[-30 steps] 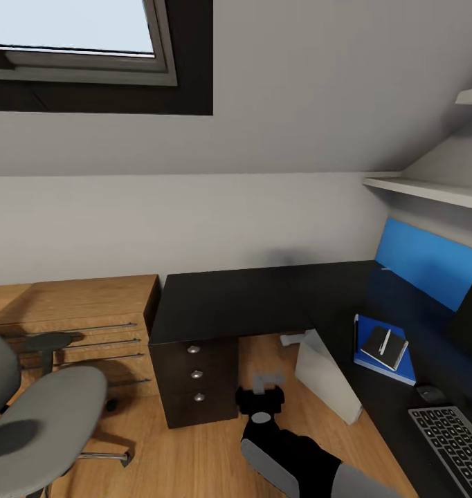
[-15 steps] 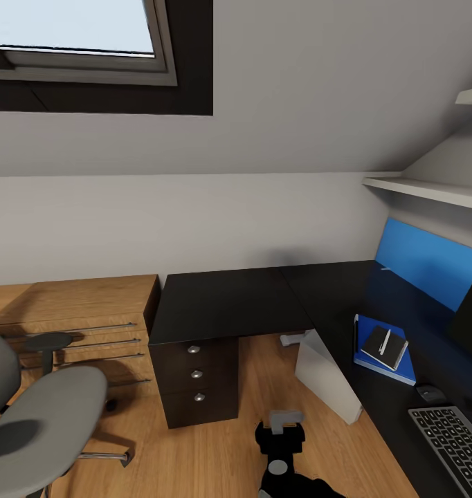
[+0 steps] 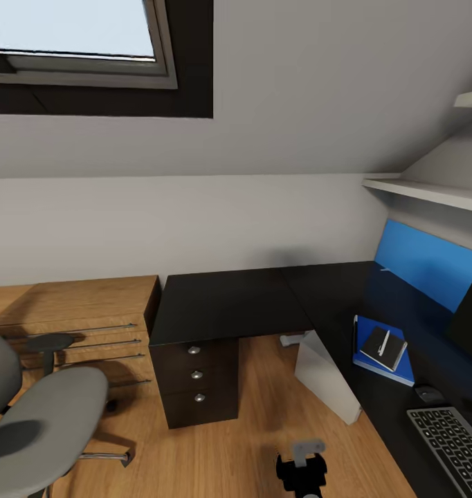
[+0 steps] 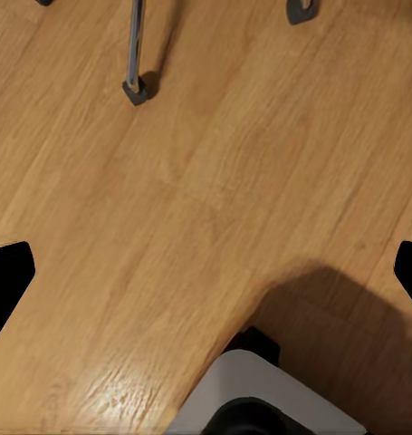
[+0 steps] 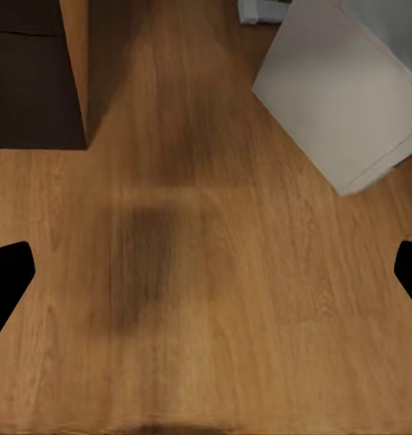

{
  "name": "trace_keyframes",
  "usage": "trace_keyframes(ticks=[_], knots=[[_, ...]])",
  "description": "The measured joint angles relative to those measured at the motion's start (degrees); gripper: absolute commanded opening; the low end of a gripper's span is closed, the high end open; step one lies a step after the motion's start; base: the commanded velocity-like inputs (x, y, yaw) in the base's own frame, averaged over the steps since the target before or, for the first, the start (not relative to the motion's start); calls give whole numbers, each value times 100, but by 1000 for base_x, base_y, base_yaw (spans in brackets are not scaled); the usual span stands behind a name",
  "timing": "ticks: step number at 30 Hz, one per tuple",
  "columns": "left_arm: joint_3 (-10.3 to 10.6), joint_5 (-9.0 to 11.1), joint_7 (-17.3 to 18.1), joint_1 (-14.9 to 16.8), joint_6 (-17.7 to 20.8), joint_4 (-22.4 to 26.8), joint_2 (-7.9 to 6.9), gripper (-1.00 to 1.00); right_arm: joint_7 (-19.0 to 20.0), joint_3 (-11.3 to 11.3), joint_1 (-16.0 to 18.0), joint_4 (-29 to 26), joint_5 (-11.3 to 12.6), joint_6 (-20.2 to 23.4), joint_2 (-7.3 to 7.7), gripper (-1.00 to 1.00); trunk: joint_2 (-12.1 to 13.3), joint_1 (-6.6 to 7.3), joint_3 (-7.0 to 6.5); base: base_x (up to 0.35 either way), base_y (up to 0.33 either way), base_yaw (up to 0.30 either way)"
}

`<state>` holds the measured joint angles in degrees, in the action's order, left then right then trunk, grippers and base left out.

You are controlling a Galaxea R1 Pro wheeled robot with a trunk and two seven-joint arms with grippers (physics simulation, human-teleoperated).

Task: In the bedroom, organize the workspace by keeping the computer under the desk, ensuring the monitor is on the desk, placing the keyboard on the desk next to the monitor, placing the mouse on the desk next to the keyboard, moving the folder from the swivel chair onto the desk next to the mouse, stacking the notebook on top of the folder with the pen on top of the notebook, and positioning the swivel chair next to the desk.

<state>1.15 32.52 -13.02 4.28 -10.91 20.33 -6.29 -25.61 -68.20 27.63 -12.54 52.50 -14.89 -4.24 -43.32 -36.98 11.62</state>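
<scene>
The right gripper [image 3: 302,460] is seen at 6 o'clock in the head view, low over the wooden floor [image 3: 215,443]. In the right wrist view both fingertips [image 5: 8,276] are set wide apart at the frame edges, with nothing held between them. The left gripper's fingertips [image 4: 8,281] are likewise spread wide over bare floor, nothing gripped.

At 4 o'clock the keyboard [image 3: 450,446] lies on the desk [image 3: 229,301], the mouse [image 3: 428,395] just beyond it. Farther on lies the folder [image 3: 381,349]; the notebook [image 3: 384,346] is stacked on it, and the pen [image 3: 386,340] rests on the notebook, long axis running near to far. The computer [image 3: 327,377] stands under the desk. The monitor [image 3: 471,318] is cut off at the 3 o'clock edge. The swivel chair [image 3: 42,422] stands at 8 o'clock, well apart from the desk.
</scene>
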Motion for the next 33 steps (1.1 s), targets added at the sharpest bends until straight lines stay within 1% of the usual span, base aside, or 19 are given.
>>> trace_keyframes(ticks=[1,2,4,5,8,11,14,17,22,23,26,27,29,30,33], knots=[[0,0,17,0,8,-35,1,100,82,2,-12,89,78,-37,0,100,40,22,-18,0,0,0],[0,0,49,-1,20,-137,3,100,202,8,-30,242,269,-95,3,100,80,44,-36,0,0,0],[1,-2,74,0,28,-251,4,100,283,5,-41,368,476,-136,6,100,161,88,-72,0,0,0],[0,3,129,-1,37,-418,20,100,374,28,-56,550,844,-185,23,100,201,110,-90,0,0,0],[-2,3,151,0,39,-481,28,100,404,17,-74,633,963,-203,27,100,321,176,-144,0,0,0],[3,-7,162,0,39,-510,35,100,457,16,-189,670,1014,-218,30,100,442,242,-198,0,0,0],[10,-28,166,-1,18,-517,40,100,668,8,-320,677,1033,-224,19,100,562,308,-252,0,0,86],[1,-36,166,-1,-4,-521,43,100,781,1,-387,679,1032,-234,9,100,683,374,-304,0,0,218],[-4,-32,180,-1,-51,-527,42,100,812,2,-407,680,1047,-262,3,100,884,484,-383,0,0,253],[-7,-25,288,-2,-285,-658,41,100,820,3,-412,680,1063,-387,-1,100,924,506,-398,0,0,268],[-5,-20,429,-2,-583,-831,45,100,823,5,-412,680,1072,-486,-4,100,1045,572,-444,0,0,269],[-3,-17,541,-2,-811,-944,49,100,824,5,-415,680,1077,-535,-5,100,1085,594,-459,0,0,270],[-1,-13,659,-2,-1038,-1049,56,100,825,5,-417,680,1079,-569,-6,100,1166,638,-491,0,0,271],[2,-8,762,-2,-1233,-1128,83,100,825,9,-420,680,1080,-596,-4,100,1206,660,-507,0,0,271],[3,-4,866,-2,-1481,-1206,139,100,826,11,-429,680,1080,-660,-1,100,1326,726,-559,0,0,271]])
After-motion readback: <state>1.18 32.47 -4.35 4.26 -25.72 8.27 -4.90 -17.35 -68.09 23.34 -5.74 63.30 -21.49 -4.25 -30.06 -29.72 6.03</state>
